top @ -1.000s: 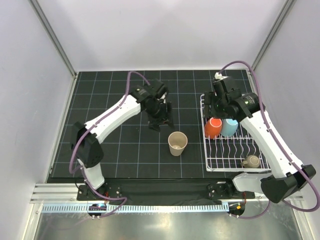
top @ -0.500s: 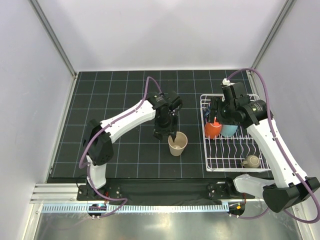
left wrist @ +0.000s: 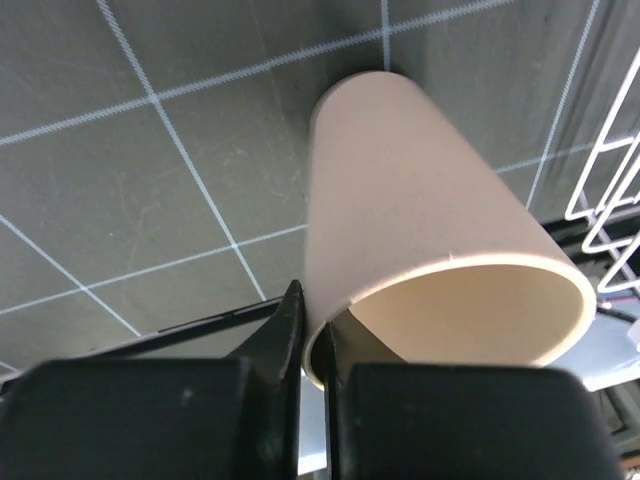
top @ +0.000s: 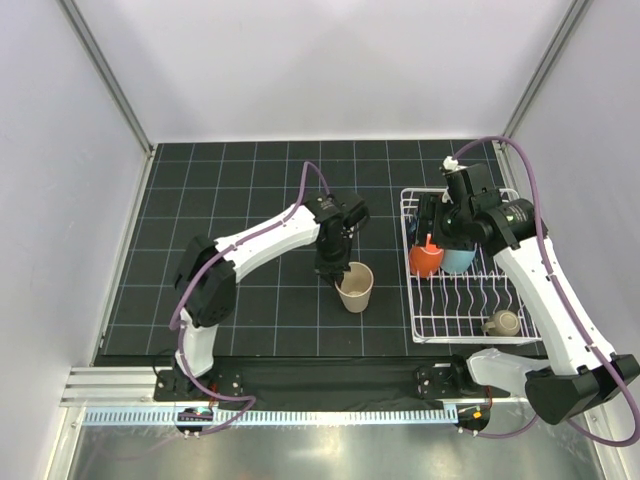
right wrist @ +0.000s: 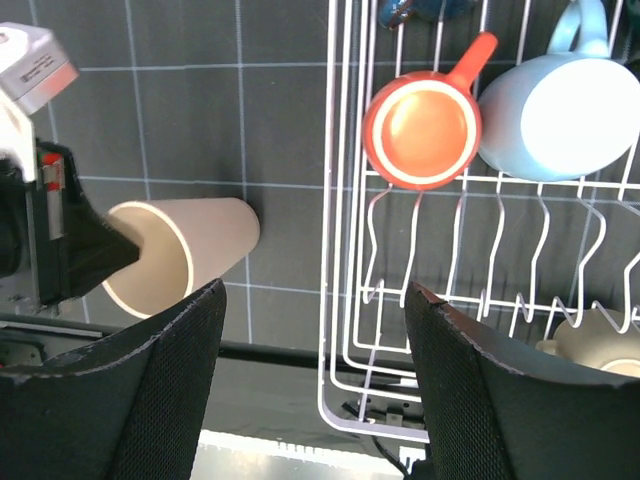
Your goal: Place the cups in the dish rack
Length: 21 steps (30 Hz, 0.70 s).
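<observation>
A tall beige tumbler (top: 355, 287) stands upright on the black mat, left of the dish rack (top: 470, 303). My left gripper (top: 336, 270) is shut on the tumbler's (left wrist: 400, 200) rim, one finger (left wrist: 285, 330) outside the wall and the other inside. In the rack lie an orange cup (right wrist: 422, 125), a light blue mug (right wrist: 560, 120) and a small taupe mug (top: 502, 323). A dark teal mug (right wrist: 400, 10) shows at the rack's far end. My right gripper (right wrist: 315, 320) hangs open and empty above the rack's left edge.
The black gridded mat (top: 240, 200) covers the table between the white walls. The rack's white wire prongs (right wrist: 500, 270) stand in rows beside the mugs. A metal rail (top: 300, 412) runs along the near edge by the arm bases.
My left gripper moved down and nearer to the tumbler, then closed on its rim. The right arm has shifted slightly and is still moving.
</observation>
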{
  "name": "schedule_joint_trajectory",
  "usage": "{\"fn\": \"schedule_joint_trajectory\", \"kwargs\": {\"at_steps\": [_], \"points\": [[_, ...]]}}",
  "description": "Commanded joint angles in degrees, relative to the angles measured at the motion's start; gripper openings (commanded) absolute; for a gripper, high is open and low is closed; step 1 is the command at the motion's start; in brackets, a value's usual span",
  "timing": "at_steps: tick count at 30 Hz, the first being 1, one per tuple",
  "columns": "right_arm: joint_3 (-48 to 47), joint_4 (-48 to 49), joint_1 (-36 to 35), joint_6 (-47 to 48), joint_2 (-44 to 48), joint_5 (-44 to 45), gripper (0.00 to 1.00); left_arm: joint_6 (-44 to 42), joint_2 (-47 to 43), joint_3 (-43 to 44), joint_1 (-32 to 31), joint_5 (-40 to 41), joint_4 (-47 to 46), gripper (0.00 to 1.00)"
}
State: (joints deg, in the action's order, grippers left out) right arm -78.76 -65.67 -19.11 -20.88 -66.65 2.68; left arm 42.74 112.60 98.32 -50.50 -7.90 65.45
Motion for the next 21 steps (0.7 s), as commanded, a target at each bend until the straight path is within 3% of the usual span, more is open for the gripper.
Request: {"fn": "schedule_joint_trajectory", "kwargs": {"at_steps": [1, 9, 17, 21], "points": [[-3.93, -0.34, 0.31, 0.84, -0.32, -1.89, 0.73, -0.91, -1.5, -0.32, 1.19, -1.67, -2.43, 0.0], [-10.44, -1.48, 0.22, 2.87, -5.59, -13.91, 0.83, 1.02, -11.5, -2.25, 8.39, -9.31, -6.11, 0.0], [-20.2, 1.67, 0.31, -3.1, -11.91, -31.83, 0.94, 13.05, -31.97, -14.63, 21.57, -25.74, -30.62, 0.0], [-19.51, 12.72, 0.31, -9.34, -11.75, -43.69, 1.0, 20.0, -36.39, -17.28, 24.83, -32.69, -40.38, 0.0]]}}
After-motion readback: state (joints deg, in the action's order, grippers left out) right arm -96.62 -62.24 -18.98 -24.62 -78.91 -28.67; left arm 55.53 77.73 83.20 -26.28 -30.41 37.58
